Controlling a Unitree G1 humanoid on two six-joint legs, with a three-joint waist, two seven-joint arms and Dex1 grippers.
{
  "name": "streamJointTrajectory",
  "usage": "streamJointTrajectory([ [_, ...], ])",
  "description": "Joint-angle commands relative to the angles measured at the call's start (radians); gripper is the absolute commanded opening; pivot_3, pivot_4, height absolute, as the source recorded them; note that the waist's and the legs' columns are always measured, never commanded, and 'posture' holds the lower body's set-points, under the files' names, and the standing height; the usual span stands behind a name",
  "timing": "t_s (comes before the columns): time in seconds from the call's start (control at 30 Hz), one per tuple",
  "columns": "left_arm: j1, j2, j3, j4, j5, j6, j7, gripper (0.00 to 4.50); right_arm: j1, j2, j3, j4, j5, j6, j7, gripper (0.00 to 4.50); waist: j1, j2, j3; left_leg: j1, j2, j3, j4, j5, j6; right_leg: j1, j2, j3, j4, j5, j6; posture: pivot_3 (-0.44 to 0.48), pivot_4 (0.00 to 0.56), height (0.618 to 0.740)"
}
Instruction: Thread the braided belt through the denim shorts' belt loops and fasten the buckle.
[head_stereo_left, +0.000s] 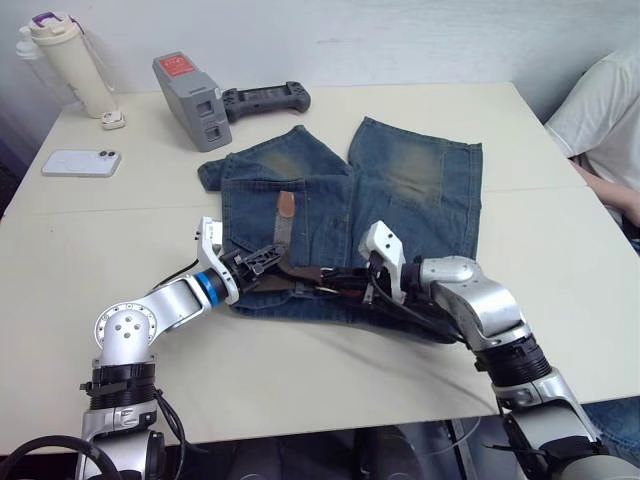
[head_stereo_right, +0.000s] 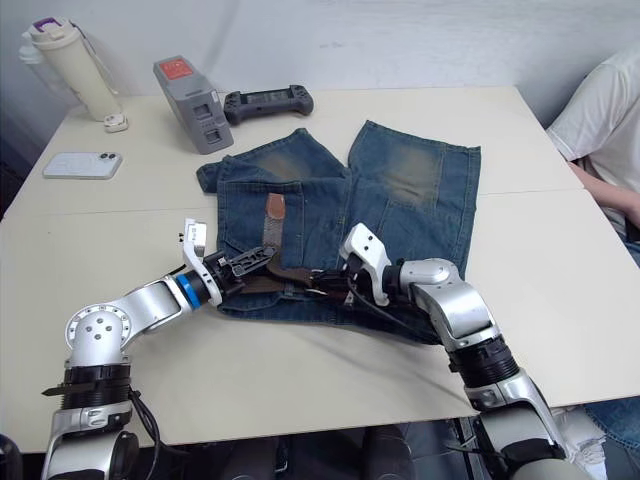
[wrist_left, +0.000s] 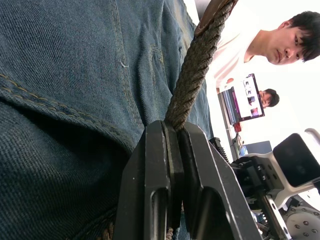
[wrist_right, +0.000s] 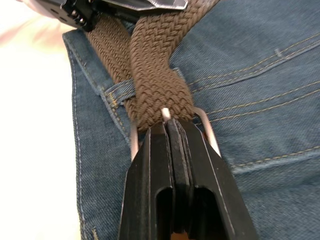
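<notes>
The denim shorts (head_stereo_left: 400, 190) lie flat mid-table, waistband toward me. The braided belt (head_stereo_left: 310, 280) runs along the waistband, and its tan tip (head_stereo_left: 286, 205) sticks up in the air over the left leg. My left gripper (head_stereo_left: 265, 258) sits at the waistband's left part, shut on the brown strap (wrist_left: 192, 75). My right gripper (head_stereo_left: 368, 285) is at the waistband's middle, shut at the buckle (wrist_right: 207, 132). The silver frame shows on both sides of the fingers (wrist_right: 150, 165) and the prong (wrist_right: 165, 114) pokes out between them. A belt loop (wrist_right: 117, 91) crosses the strap just beyond.
At the back left stand a bottle (head_stereo_left: 70, 62), a white phone (head_stereo_left: 81, 162), a grey device (head_stereo_left: 192, 100) and a black controller (head_stereo_left: 265, 99). A person in a white shirt (head_stereo_left: 605, 120) sits at the table's right edge.
</notes>
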Motion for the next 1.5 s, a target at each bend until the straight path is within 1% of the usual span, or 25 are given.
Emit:
streamJointTrajectory([
  [0.03, 0.010, 0.006, 0.008, -0.051, 0.017, 0.008, -0.034, 0.00, -0.003, 0.018, 0.042, 0.070, -0.024, -0.014, 0.019, 0.04, 0.000, 0.000, 0.000, 0.000, 0.000, 0.000, 0.000, 0.000, 0.000, 0.000, 0.000, 0.000, 0.000, 0.000, 0.000, 0.000, 0.150, 0.740],
  [0.17, 0.017, -0.002, 0.000, -0.071, 0.005, 0.015, -0.037, 0.00, -0.031, 0.028, 0.076, 0.145, -0.046, -0.031, 0.042, 0.04, -0.002, 0.000, 0.000, 0.000, 0.000, 0.000, 0.000, 0.000, 0.000, 0.000, 0.000, 0.000, 0.000, 0.000, 0.000, 0.000, 0.150, 0.740],
  [0.3, 0.012, -0.008, -0.001, -0.090, 0.003, 0.023, -0.053, 0.00, -0.060, 0.031, 0.107, 0.188, -0.039, 0.016, 0.100, 0.04, -0.005, 0.000, 0.000, 0.002, 0.000, 0.001, 0.000, 0.000, 0.000, 0.001, 0.000, 0.001, 0.000, 0.000, 0.000, 0.000, 0.150, 0.740],
  [0.4, 0.001, -0.012, 0.004, -0.099, -0.005, 0.024, -0.063, 0.00, -0.101, 0.025, 0.166, 0.235, -0.057, 0.110, 0.146, 0.04, -0.008, -0.001, -0.001, 0.005, 0.000, 0.002, -0.001, 0.000, 0.000, 0.003, 0.000, 0.002, 0.000, 0.000, 0.000, 0.000, 0.150, 0.740],
  [0.47, -0.002, -0.014, 0.007, -0.108, -0.006, 0.024, -0.066, 0.00, -0.119, 0.002, 0.229, 0.252, -0.085, 0.136, 0.204, 0.04, -0.010, -0.001, -0.001, 0.009, 0.001, 0.004, -0.003, 0.000, -0.001, 0.005, 0.000, 0.002, 0.000, 0.000, 0.000, 0.000, 0.150, 0.740],
  [0.63, -0.011, -0.026, 0.019, -0.129, -0.012, 0.013, -0.054, 0.00, -0.167, 0.020, 0.268, 0.330, -0.117, 0.196, 0.223, 0.04, -0.015, -0.003, -0.003, 0.015, 0.001, 0.005, -0.005, -0.002, -0.003, 0.010, 0.000, 0.002, -0.004, 0.000, -0.001, 0.000, 0.150, 0.740],
  [0.77, -0.043, -0.039, 0.036, -0.156, -0.078, 0.008, -0.035, 0.00, -0.195, 0.040, 0.301, 0.384, -0.169, 0.209, 0.199, 0.04, -0.022, -0.005, -0.007, 0.015, 0.001, 0.005, -0.005, -0.003, -0.003, 0.010, 0.000, 0.002, -0.006, 0.000, -0.001, 0.000, 0.150, 0.740],
  [0.83, -0.060, -0.041, 0.044, -0.171, -0.136, 0.009, -0.044, 0.00, -0.204, 0.052, 0.310, 0.407, -0.196, 0.206, 0.174, 0.04, -0.027, -0.009, -0.012, 0.015, 0.001, 0.005, -0.005, -0.003, -0.003, 0.011, 0.000, 0.002, -0.006, 0.000, -0.001, 0.000, 0.150, 0.740],
  [0.9, -0.072, -0.038, 0.042, -0.184, -0.180, 0.011, -0.060, 0.00, -0.205, 0.064, 0.306, 0.424, -0.220, 0.185, 0.145, 0.04, -0.033, -0.009, -0.012, 0.017, 0.002, 0.005, -0.005, -0.003, -0.004, 0.012, 0.000, 0.002, -0.006, 0.000, -0.001, 0.000, 0.150, 0.740],
  [0.97, -0.079, -0.024, 0.029, -0.239, -0.176, 0.010, -0.123, 0.00, -0.203, 0.074, 0.297, 0.427, -0.237, 0.183, 0.114, 0.04, -0.036, -0.009, -0.012, 0.019, 0.002, 0.005, -0.005, -0.003, -0.004, 0.014, 0.001, 0.002, -0.007, -0.001, -0.001, 0.000, 0.150, 0.740],
  [1.0, -0.083, -0.026, 0.024, -0.247, -0.195, 0.013, -0.140, 0.00, -0.198, 0.072, 0.299, 0.414, -0.238, 0.191, 0.114, 0.04, -0.038, -0.009, -0.012, 0.019, 0.003, 0.005, -0.005, -0.003, -0.004, 0.014, 0.001, 0.002, -0.006, -0.001, -0.002, 0.000, 0.150, 0.740],
  [1.07, -0.095, -0.025, 0.009, -0.242, -0.195, 0.018, -0.167, 0.00, -0.180, 0.075, 0.288, 0.375, -0.230, 0.208, 0.099, 0.04, -0.038, -0.009, -0.012, 0.020, 0.003, 0.005, -0.004, -0.004, -0.004, 0.015, 0.002, 0.002, -0.006, -0.001, -0.002, 0.000, 0.150, 0.740],
  [1.13, -0.114, -0.026, -0.010, -0.210, -0.170, 0.022, -0.185, 0.00, -0.153, 0.062, 0.298, 0.311, -0.227, 0.230, 0.091, 0.04, -0.038, -0.009, -0.012, 0.021, 0.003, 0.005, -0.004, -0.004, -0.005, 0.016, 0.002, 0.002, -0.006, -0.001, -0.003, 0.000, 0.150, 0.740],
  [1.23, -0.164, -0.029, -0.058, -0.130, -0.088, 0.029, -0.219, 0.00, -0.106, 0.039, 0.309, 0.204, -0.221, 0.273, 0.070, 0.04, -0.030, -0.009, -0.012, 0.021, 0.003, 0.005, -0.005, -0.004, -0.006, 0.016, 0.002, 0.002, -0.006, -0.002, -0.003, 0.000, 0.150, 0.740],
  [1.33, -0.231, -0.031, -0.090, -0.034, -0.009, 0.031, -0.289, 0.00, -0.077, -0.004, 0.369, 0.140, -0.284, 0.255, 0.033, 0.04, -0.025, -0.009, -0.012, 0.021, 0.003, 0.005, -0.005, -0.005, -0.006, 0.015, 0.002, 0.002, -0.008, -0.002, -0.003, 0.000, 0.150, 0.740],
  [1.5, -0.397, -0.033, -0.167, 0.153, 0.151, 0.026, -0.489, 0.00, -0.044, 0.017, 0.382, 0.102, -0.319, 0.273, -0.042, 0.04, -0.024, -0.010, -0.014, 0.021, 0.003, 0.005, -0.004, -0.005, -0.006, 0.016, 0.002, 0.001, -0.009, -0.002, -0.003, 0.000, 0.150, 0.740],
])
